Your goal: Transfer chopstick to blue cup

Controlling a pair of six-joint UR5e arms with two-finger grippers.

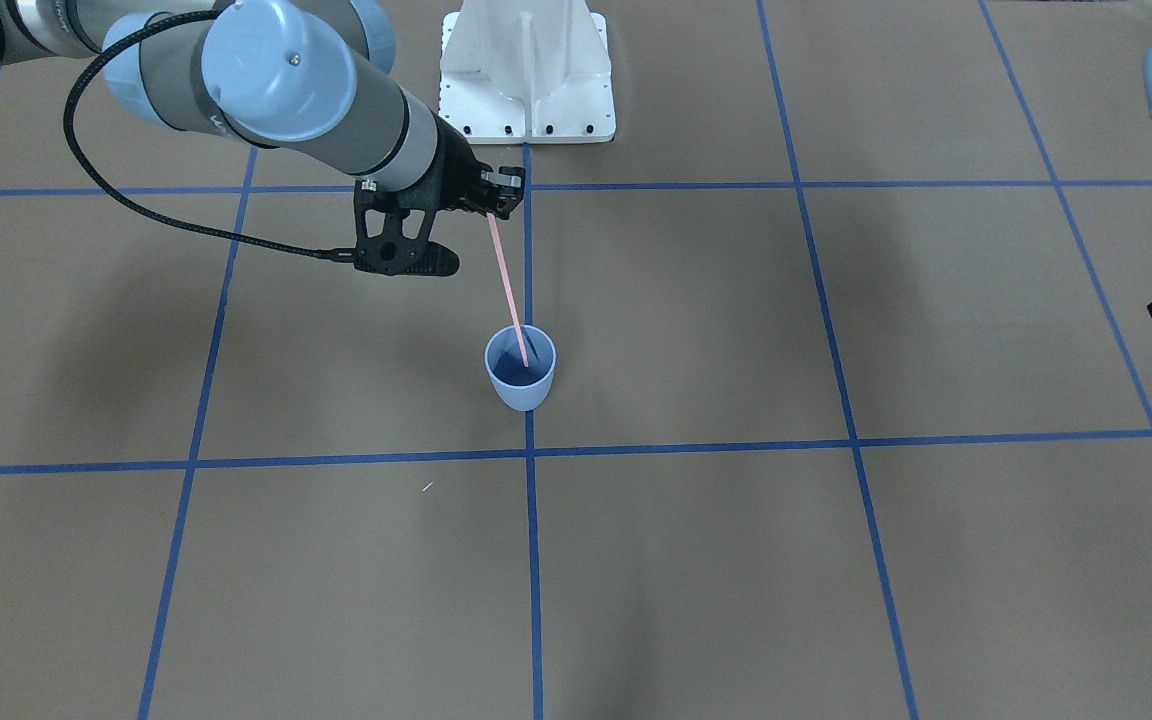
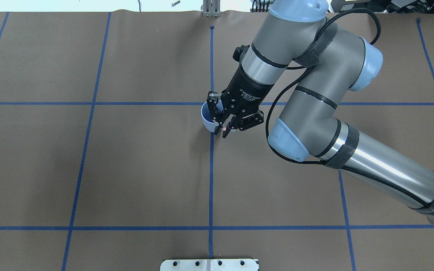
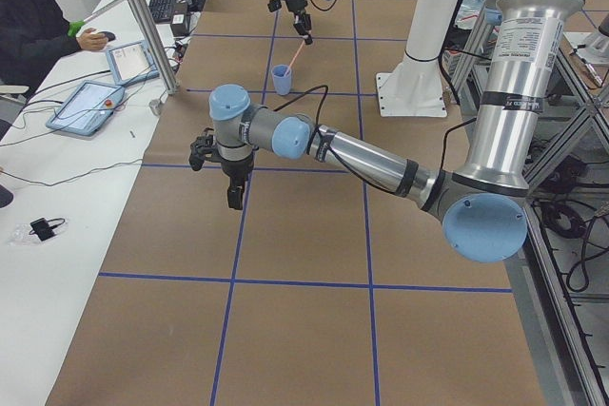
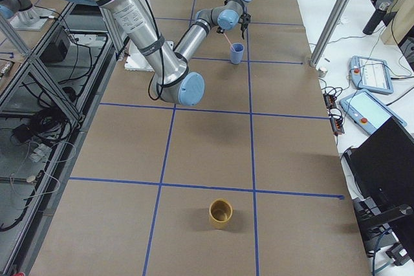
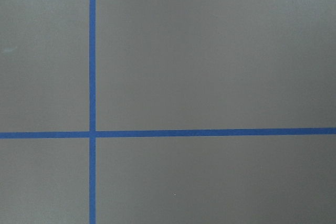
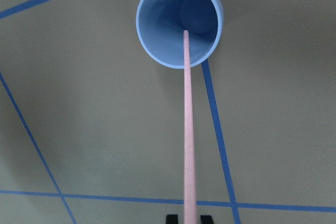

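Centre frame, the right gripper (image 1: 498, 200) clamps the tilted chopstick (image 1: 508, 290), tip inside the blue cup (image 1: 521, 395); on release, the leaning stick could topple the cup.

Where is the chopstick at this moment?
In the front-facing view the chopstick slants near the centre, its top end gripped by the right gripper, its lower tip inside the blue cup.

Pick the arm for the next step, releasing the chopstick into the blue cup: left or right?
Right. The right gripper holds the chopstick by its top, tip inside the blue cup. The left gripper hangs far off along the table.
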